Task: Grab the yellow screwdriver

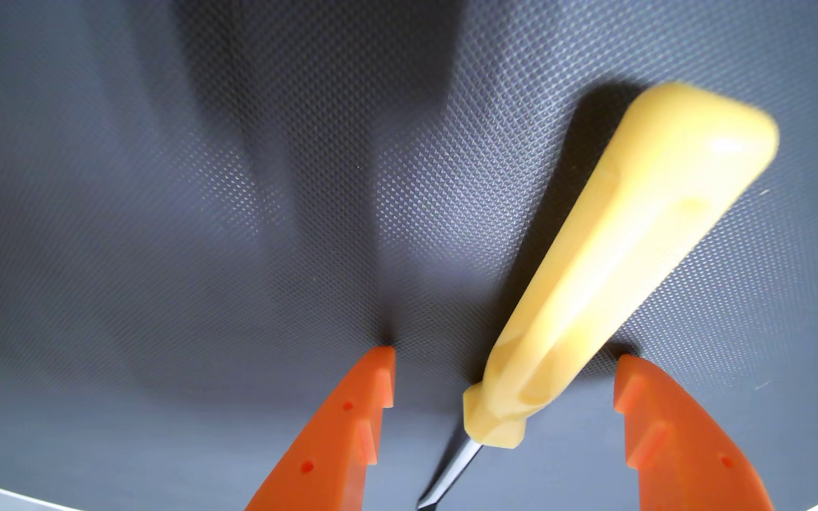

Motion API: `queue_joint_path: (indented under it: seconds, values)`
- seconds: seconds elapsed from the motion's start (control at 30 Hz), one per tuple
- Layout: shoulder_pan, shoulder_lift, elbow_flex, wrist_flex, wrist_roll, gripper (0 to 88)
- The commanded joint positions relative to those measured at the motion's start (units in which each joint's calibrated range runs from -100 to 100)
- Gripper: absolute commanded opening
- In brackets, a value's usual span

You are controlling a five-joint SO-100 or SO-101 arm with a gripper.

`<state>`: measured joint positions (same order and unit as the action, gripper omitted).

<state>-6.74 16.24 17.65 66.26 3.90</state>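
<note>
Nearest the lens, two orange fingers [328,432] of the gripper [504,356], spread wide and holding nothing, tips low against the dark textured mat [200,221]. Between them, in the wrist view, the neck end of the yellow screwdriver [608,255], lying flat on the mat, roughly midway from one finger to the other. Long axis slanted: fat handle running up and to the right, away from the camera, metal shaft [451,471] running down toward the bottom edge. No contact with either finger yet, as far as can be told. Judged from this: handle crossing the gap at an angle rather than square, so probably a small twist or shift to the right needed before closing, otherwise a risk of the handle rolling or slipping out.
</note>
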Motion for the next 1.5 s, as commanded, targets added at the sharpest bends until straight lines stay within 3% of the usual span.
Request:
queue_joint_path:
  seconds: [0.0,0.4,0.67,1.47]
  values:
    - [0.7,-0.1,-1.0,-1.0,-0.2,26.3]
    - [2.0,-1.2,3.1,-4.2,-1.3,25.7]
    - [1.5,-1.2,2.7,-4.2,-1.0,7.8]
    - [1.3,-0.4,3.2,-3.9,-1.4,7.9]
